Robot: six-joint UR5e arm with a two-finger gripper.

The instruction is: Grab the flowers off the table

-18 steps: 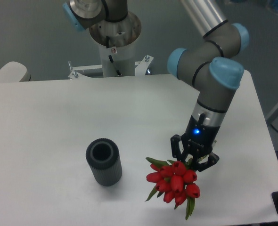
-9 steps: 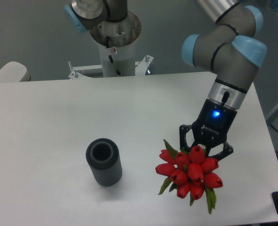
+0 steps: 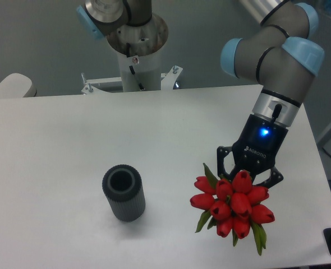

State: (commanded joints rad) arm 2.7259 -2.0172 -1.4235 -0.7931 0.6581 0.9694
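I have the gripper (image 3: 248, 175) clamped on the flowers (image 3: 233, 203), its two dark fingers closed around the bunch just behind the red buds, blue status light glowing on the wrist above. The flowers hang from it over the right front part of the bench (image 3: 59, 140), buds toward the camera and green leaves trailing down at the lower right. Against the frame from a second ago, the bunch has travelled right and looks larger and nearer to the lens, so I read it as raised; I cannot see any contact with the bench surface. The arm's elbow joints have also shifted right and upward in the picture. The dark grey ribbed cylinder (image 3: 123, 193) stands upright where it was, well left of the flowers.
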